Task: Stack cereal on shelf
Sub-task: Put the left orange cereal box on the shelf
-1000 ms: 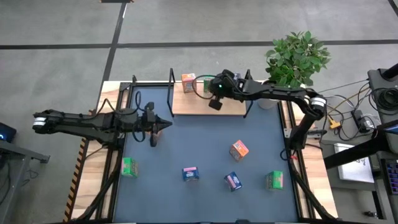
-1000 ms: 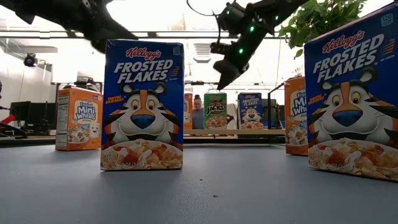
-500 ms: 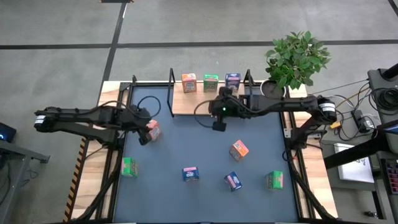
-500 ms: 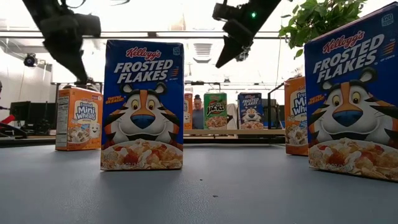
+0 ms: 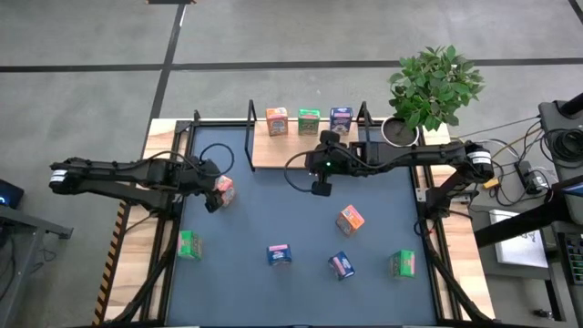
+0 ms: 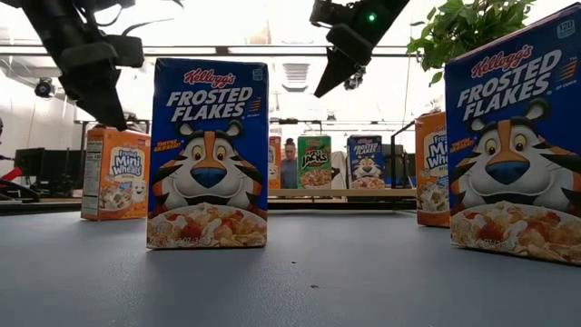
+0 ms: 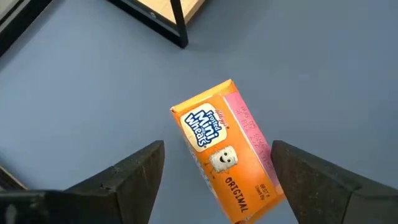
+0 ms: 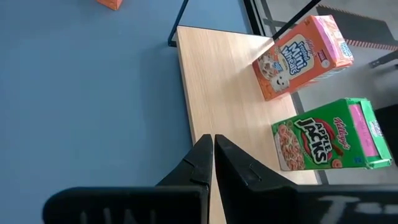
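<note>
Left claw (image 5: 215, 193) is spread wide over an orange cereal box (image 5: 224, 189) at the bench's (image 5: 273, 210) left-center. Right claw (image 5: 319, 187) is pressed together just below the shelf (image 5: 273, 150), top-center, three boxes on it.

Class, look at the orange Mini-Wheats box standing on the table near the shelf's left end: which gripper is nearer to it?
Left. The left gripper hangs open right above that Mini-Wheats box. The right gripper, shut, is well off to its right, by the shelf.
</note>
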Motion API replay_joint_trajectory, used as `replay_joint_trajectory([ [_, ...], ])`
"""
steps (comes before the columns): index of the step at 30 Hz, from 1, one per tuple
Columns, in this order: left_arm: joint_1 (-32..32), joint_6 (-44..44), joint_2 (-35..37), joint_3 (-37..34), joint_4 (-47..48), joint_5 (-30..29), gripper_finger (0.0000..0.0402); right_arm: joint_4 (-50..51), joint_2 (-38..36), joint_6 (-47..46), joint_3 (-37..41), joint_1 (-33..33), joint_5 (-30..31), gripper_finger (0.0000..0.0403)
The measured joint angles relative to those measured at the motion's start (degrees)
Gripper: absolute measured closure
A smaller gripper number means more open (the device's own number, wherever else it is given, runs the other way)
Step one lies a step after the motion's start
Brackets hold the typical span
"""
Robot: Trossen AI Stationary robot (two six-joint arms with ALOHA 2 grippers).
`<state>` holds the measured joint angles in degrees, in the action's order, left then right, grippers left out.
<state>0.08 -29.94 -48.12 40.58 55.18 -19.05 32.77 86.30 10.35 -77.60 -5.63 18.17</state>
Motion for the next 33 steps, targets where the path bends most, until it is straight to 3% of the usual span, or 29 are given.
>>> replay_joint_trajectory([
  [9,0.0,-1.5,0.2,1.9,0.2,0.3,0.0127,0.0,0.0,-0.6,0.0,0.0,0.0,0.0394],
  [21,0.0,-6.2,0.1,-5.5,-3.6,0.1,0.0133,0.0,0.0,-1.3,0.0,0.0,0.0,0.0394],
  [33,0.0,-5.7,0.1,-5.2,-4.0,0.1,0.0266,0.0,0.0,-1.4,0.0,0.0,0.0,0.0394],
])
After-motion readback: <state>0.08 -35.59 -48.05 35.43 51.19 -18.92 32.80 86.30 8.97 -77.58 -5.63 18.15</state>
